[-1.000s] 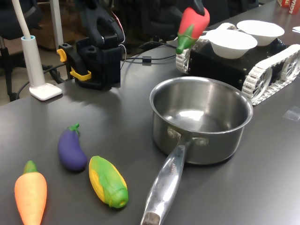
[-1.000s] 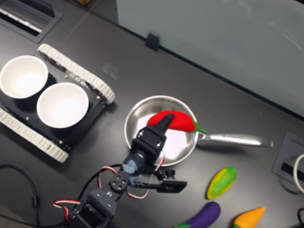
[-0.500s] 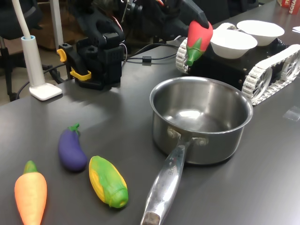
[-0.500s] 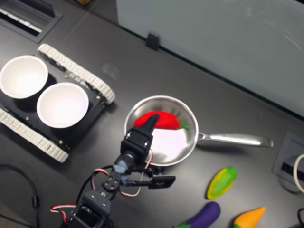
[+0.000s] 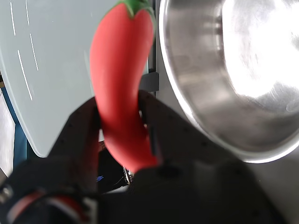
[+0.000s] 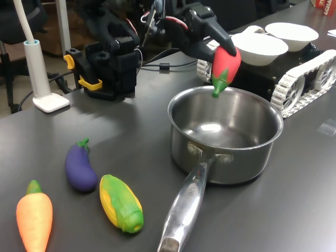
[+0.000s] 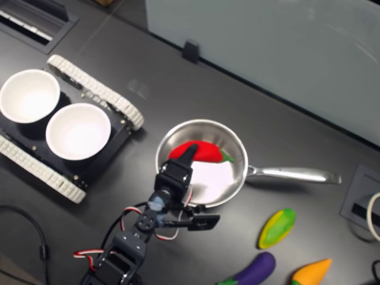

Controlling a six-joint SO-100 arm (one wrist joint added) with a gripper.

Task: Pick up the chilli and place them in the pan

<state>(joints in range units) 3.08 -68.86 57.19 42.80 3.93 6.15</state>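
The red chilli (image 6: 225,64) hangs stem-down in the air just above the far rim of the steel pan (image 6: 223,134). My gripper (image 6: 219,48) is shut on its red body. In the wrist view the chilli (image 5: 122,84) runs between the two black fingers (image 5: 79,130), with the pan's shiny bowl (image 5: 233,70) beside it. From the second exterior view the chilli (image 7: 205,151) shows over the pan's inside (image 7: 222,178), partly covered by my gripper (image 7: 189,153). The pan holds nothing else.
A purple eggplant (image 6: 80,167), a corn cob (image 6: 121,202) and an orange carrot (image 6: 34,220) lie at the first exterior view's lower left. Two white bowls (image 6: 260,48) sit on a tracked vehicle (image 6: 294,73) behind the pan. The pan's handle (image 6: 184,210) points toward the front.
My gripper has carried the chilli down and toward the pan; it now hangs lower, right over the pan's far rim.
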